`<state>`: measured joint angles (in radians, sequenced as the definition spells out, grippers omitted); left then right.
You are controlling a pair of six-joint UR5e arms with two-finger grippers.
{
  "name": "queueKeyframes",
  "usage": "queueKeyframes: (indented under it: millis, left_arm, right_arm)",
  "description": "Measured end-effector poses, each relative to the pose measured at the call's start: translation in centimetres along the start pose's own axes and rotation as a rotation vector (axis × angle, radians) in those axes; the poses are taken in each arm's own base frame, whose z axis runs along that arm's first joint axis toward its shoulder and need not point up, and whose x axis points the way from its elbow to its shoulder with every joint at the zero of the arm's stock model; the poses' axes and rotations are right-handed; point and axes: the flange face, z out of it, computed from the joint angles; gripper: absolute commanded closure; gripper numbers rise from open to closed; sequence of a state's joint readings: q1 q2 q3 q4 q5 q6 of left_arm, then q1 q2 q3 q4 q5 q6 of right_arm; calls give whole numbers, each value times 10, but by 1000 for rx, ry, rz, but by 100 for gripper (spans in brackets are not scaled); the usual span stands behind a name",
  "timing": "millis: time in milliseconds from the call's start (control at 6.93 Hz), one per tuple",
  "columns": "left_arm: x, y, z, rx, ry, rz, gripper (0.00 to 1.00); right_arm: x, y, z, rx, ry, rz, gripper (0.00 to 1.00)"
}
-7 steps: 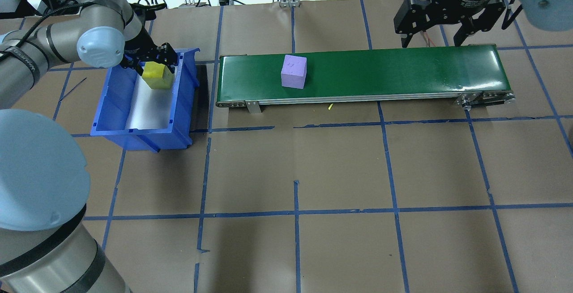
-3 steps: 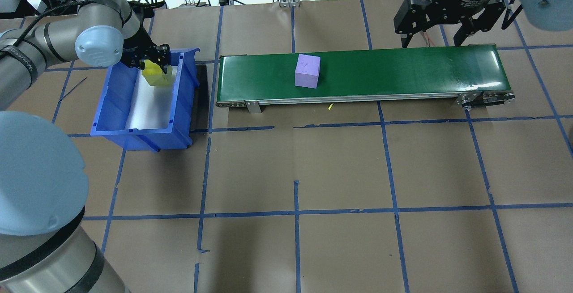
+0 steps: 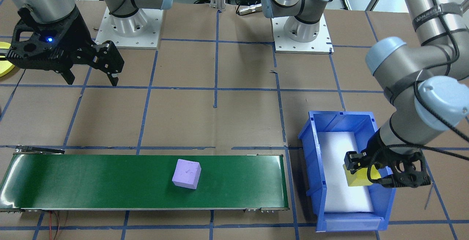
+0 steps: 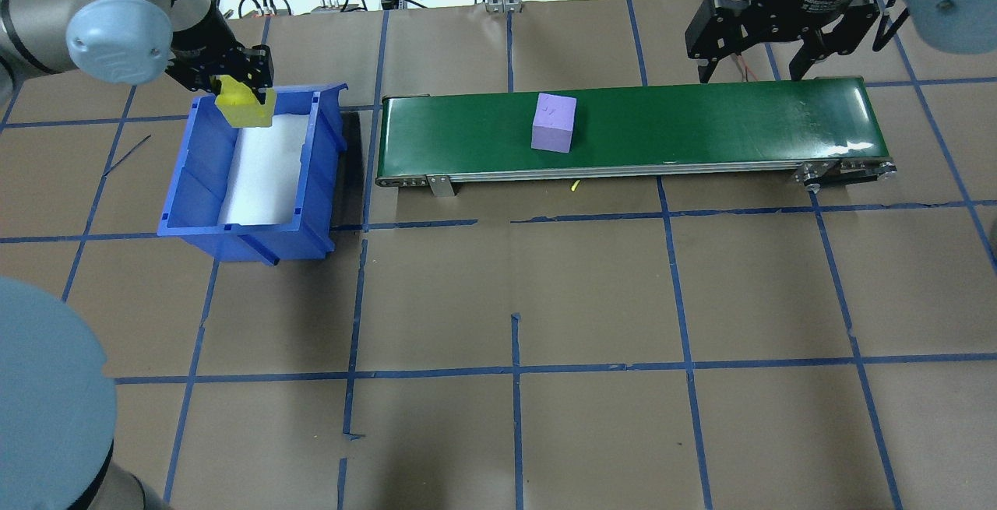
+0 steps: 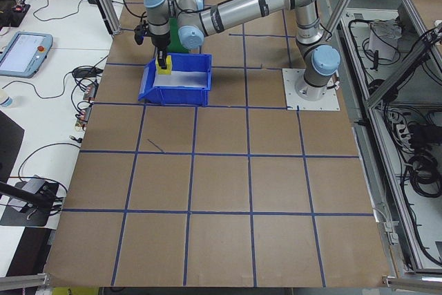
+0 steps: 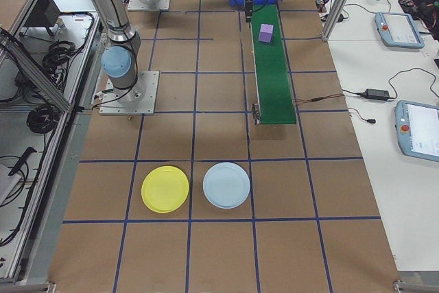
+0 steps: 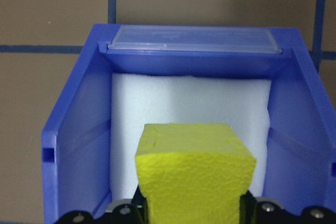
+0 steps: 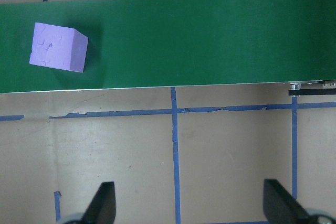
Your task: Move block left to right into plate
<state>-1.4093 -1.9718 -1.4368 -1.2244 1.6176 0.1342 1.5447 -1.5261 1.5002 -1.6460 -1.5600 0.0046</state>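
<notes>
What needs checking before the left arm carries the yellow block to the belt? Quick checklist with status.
1. Left gripper shut on yellow block: ok.
2. Block lifted above the blue bin rim: cannot tell; it appears near rim level.
3. Belt loading end by the bin free: ok; purple block sits near mid-belt.
4. Right gripper open at the far end of the belt: ok.
5. Yellow plate bare: ok.

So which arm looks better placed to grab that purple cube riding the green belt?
The right. Its open gripper hangs at the green belt's far end, ahead of the purple cube. The left gripper holds a yellow foam block.
</notes>
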Motion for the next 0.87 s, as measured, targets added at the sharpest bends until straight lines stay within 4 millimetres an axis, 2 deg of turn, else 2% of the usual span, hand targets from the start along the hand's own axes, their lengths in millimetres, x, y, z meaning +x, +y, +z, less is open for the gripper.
queueKeyframes:
  millis: [144, 288, 433, 577, 721, 865]
  left_arm:
    - [34, 10, -25, 22, 1, 16, 69]
    - [70, 13, -39, 43, 7, 17, 69]
    - [101, 12, -41, 52, 22, 18, 69]
    - [132, 10, -33, 48, 41, 32, 69]
    - [159, 12, -15, 28, 72, 59, 69]
    - [189, 16, 6, 5, 109, 92, 69]
  right_arm:
    - [0, 0, 0, 0, 0, 0, 0]
    - [1, -2, 0, 0, 0, 0, 0]
    - [3, -6, 0, 3, 1, -2, 0]
    - [5, -16, -4, 14, 1, -7, 0]
    - [6, -34, -5, 20, -2, -9, 0]
    - [6, -53, 6, 7, -18, -9, 0]
